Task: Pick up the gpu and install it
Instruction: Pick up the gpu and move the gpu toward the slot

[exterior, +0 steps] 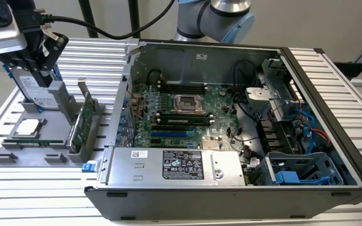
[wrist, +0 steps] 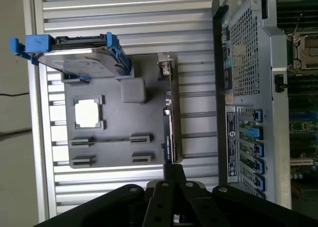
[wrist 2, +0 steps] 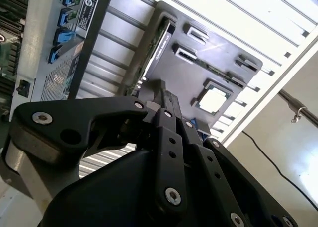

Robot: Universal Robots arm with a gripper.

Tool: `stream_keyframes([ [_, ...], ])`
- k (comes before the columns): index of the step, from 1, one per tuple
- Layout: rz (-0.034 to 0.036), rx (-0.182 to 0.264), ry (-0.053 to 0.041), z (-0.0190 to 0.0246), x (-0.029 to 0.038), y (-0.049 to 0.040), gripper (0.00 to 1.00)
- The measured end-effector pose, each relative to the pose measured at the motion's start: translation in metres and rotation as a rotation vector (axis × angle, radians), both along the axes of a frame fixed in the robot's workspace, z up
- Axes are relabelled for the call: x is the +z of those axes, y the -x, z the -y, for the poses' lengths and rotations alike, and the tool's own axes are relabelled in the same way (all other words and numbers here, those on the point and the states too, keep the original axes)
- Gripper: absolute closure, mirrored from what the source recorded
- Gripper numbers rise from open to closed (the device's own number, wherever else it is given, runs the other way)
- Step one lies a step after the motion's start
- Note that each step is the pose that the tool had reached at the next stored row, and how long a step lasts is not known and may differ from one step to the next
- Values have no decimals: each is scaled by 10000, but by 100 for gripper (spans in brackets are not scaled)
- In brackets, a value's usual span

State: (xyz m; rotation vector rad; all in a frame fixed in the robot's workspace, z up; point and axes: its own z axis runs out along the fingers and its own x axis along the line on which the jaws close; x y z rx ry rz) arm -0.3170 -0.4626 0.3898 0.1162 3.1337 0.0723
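Note:
The gpu (exterior: 85, 121) stands on edge in the grey holder (exterior: 17, 157) at the exterior view's left, beside the open computer case (exterior: 322, 94). Its green board faces the case. In the first wrist view the gpu (wrist: 169, 127) appears edge-on, in line with my gripper (wrist: 172, 168), which hovers well above it. The fingers are shut together with nothing between them. In the exterior view my gripper (exterior: 39, 79) hangs high over the holder, overlapping the hard drive. The second wrist view shows the gripper (wrist 2: 164, 97) over the gpu (wrist 2: 159, 43) and the holder (wrist 2: 198, 73).
A silver hard drive (exterior: 33, 96) with blue rails stands at the holder's far end, and a processor chip (exterior: 28, 127) lies flat in it. The case holds the motherboard (exterior: 187, 113), a blue slot (exterior: 168, 134), a power supply (exterior: 175, 167) and cables on the right.

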Motion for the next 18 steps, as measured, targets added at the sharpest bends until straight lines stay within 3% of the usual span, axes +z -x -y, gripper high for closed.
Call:
stream_keyframes([
  [11,0,0,0,0,-1,4,100],
  [12,0,-1,0,0,-1,5,0],
  [18,0,0,0,0,-3,12,0],
])
